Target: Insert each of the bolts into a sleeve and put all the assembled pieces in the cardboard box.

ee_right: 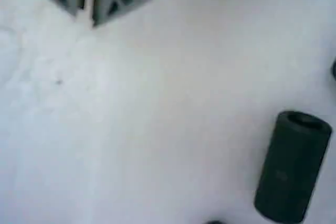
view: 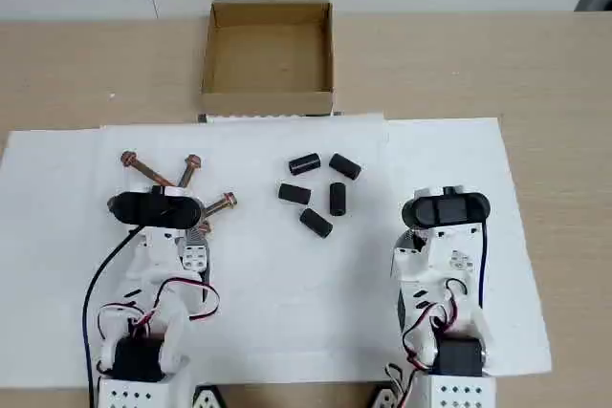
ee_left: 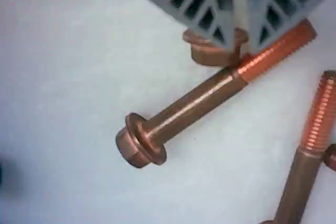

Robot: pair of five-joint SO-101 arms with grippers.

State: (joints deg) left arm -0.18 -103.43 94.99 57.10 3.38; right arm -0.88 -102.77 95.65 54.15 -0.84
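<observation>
Cardboard box [view: 268,102] sits well ahead of both pincers; left gripper [ee_left: 240,24] is closed on nothing, tip at one bolt head [ee_left: 212,50], long bolt [ee_left: 194,100] just beside it; right gripper [ee_right: 88,17] closed too, empty, sleeve [ee_right: 291,166] lying apart from it.

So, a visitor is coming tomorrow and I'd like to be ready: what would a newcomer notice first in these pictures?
Probably the copper bolts, fanned out on the white sheet just ahead of the left arm. Next come the five black sleeves clustered mid-sheet, and the open cardboard box at the sheet's far edge.
</observation>
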